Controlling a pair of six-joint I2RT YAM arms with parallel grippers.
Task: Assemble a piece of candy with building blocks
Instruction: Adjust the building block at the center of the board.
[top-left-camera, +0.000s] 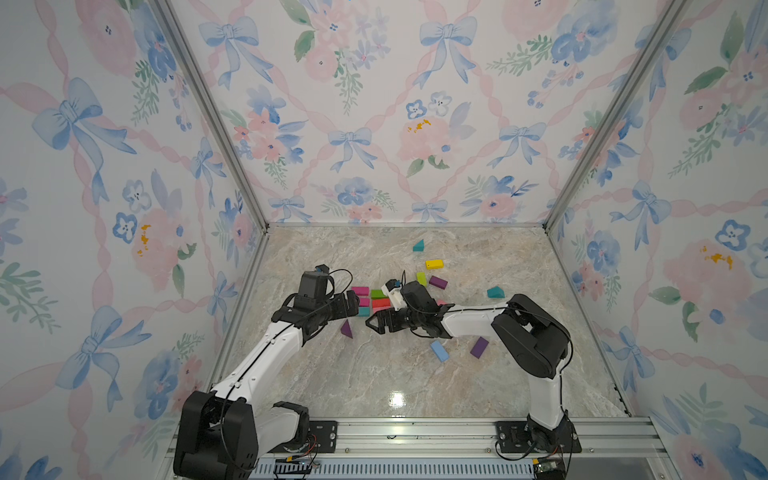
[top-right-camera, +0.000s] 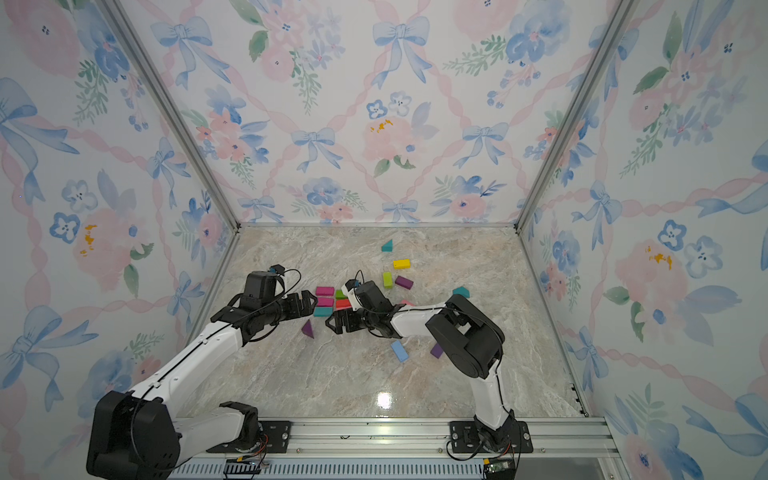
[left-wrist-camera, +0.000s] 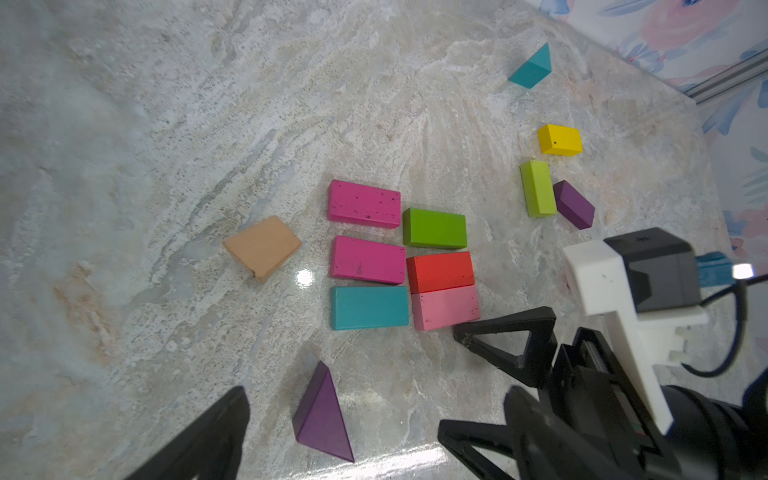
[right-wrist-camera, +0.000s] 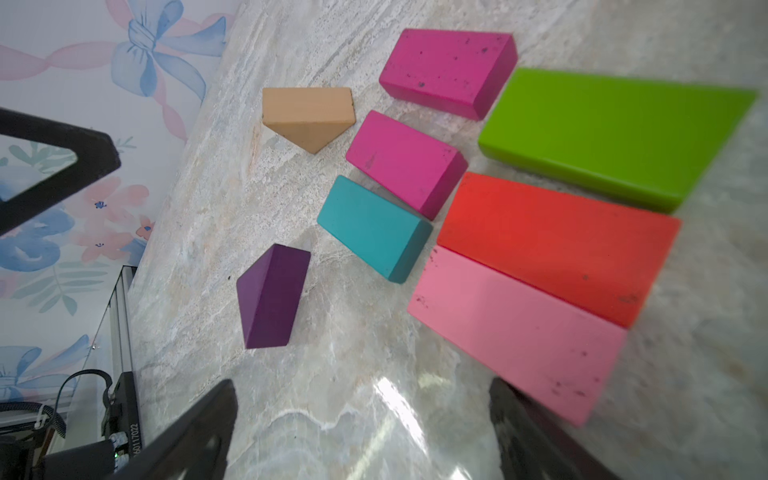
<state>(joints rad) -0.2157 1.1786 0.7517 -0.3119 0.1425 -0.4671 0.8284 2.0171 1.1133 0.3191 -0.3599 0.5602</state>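
Mid-assembly. Candy body of building blocks (left-wrist-camera: 368, 259) already flat on the counter (left-wrist-camera: 166, 124). One column: two magenta bricks (left-wrist-camera: 363, 203) plus teal brick (left-wrist-camera: 369, 307). Next column: green brick (left-wrist-camera: 434, 227), red brick (left-wrist-camera: 440, 270), pink brick (left-wrist-camera: 445, 307). Red touching pink, slim gaps elsewhere.

Tan prism (left-wrist-camera: 262, 246) just beside the magenta side, not touching, probably one wrapper end. Purple prism (left-wrist-camera: 322, 415) loose near the teal brick, between the two claws.

Left claw (top-left-camera: 353, 305) spread wide, holding nothing, raised by the magenta column. Right claw (right-wrist-camera: 359, 415) likewise spread and empty, one finger close to the pink brick; touching or not, cannot tell.

Spares well apart: teal prism (left-wrist-camera: 532, 66), yellow brick (left-wrist-camera: 559, 139), lime brick (left-wrist-camera: 537, 188), purple brick (left-wrist-camera: 573, 203). In a top view also a blue brick (top-left-camera: 439, 350).

Judged step: wrapper ends. Likely next: close on a prism, probably the purple one, and set it against the green-red-pink side, point toward the body. Calls for a grip across flat faces and no nudging of laid bricks.
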